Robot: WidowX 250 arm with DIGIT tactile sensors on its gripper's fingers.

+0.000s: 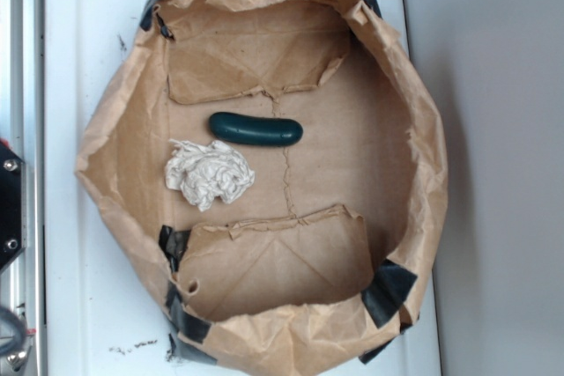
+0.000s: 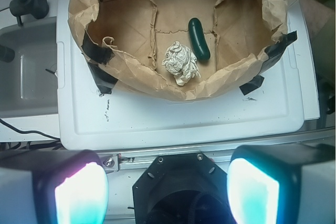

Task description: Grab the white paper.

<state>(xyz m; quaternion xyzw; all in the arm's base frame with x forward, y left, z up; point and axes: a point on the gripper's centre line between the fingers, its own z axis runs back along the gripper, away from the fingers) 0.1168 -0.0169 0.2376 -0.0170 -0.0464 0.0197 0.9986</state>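
The white paper (image 1: 209, 173) (image 2: 181, 62) is a crumpled off-white wad lying on the floor of an opened brown paper bag (image 1: 414, 173) (image 2: 131, 80). Just beyond it lies a dark green oblong (image 1: 256, 129) (image 2: 199, 38). In the wrist view my gripper (image 2: 167, 192) is open, with nothing between its two glowing pads (image 2: 81, 195). It hangs well back from the bag, above the robot's black base (image 2: 178, 182). The gripper does not show in the exterior view.
The bag stands on a white tray-like board (image 1: 79, 288) (image 2: 173, 121), its corners held with black tape (image 1: 388, 292). Its raised walls ring both objects. A metal rail (image 1: 18, 59) runs along the board's edge. A grey sink (image 2: 26, 72) sits to the left.
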